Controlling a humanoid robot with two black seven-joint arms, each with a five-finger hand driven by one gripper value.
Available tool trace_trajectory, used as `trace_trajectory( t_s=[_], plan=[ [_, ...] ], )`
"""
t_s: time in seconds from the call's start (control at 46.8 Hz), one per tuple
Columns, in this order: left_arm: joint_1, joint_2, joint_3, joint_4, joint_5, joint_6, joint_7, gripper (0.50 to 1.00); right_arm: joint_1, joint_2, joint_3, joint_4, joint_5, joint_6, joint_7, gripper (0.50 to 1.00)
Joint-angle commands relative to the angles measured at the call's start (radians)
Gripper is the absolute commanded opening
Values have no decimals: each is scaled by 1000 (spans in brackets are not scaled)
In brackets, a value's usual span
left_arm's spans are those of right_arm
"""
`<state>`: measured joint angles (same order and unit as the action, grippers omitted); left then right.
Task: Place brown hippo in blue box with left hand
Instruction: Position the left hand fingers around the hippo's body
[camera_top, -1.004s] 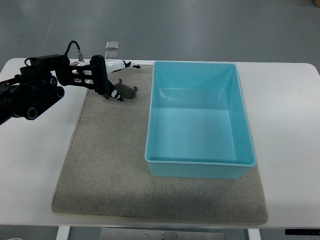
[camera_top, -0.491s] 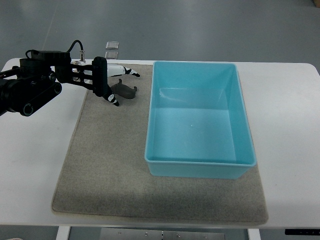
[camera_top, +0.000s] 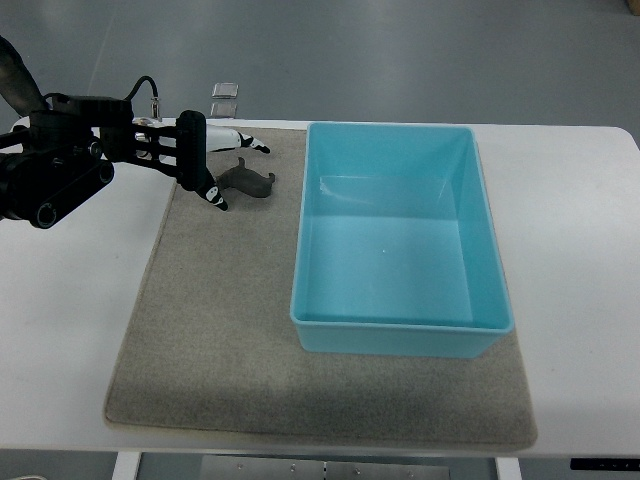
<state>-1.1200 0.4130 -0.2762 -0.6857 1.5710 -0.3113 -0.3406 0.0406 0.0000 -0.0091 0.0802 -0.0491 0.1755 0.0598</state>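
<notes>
The brown hippo (camera_top: 250, 182), a small dark toy, lies on the grey mat (camera_top: 215, 320) near its far left corner, just left of the blue box (camera_top: 395, 338). My left hand (camera_top: 239, 173) reaches in from the upper left and is open. One black finger with a white tip (camera_top: 213, 194) points down just left of the hippo. A white finger (camera_top: 238, 138) stretches behind it. The hippo sits between these fingers without being gripped. The box is open-topped with nothing in it. The right arm is out of view.
The mat covers most of the white table (camera_top: 70, 300). A small clear object (camera_top: 225, 90) lies beyond the table's far edge, behind the hand. The black forearm (camera_top: 55, 180) with a cable hangs over the table's left part.
The left hand has drawn back to the left, so its black finger no longer covers the hippo's near side. The hippo stays in about the same spot.
</notes>
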Motion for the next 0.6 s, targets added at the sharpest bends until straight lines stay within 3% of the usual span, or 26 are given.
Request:
trace_trajectory(
  t_s=[0.0, 0.577],
  plan=[
    [2, 0, 0, 0, 1, 0, 0, 994, -1, 0, 0, 0, 0, -1, 0, 936],
    [9, -14, 2, 6, 4, 6, 5, 992, 1, 0, 1, 0, 0, -1, 0, 936]
  ],
)
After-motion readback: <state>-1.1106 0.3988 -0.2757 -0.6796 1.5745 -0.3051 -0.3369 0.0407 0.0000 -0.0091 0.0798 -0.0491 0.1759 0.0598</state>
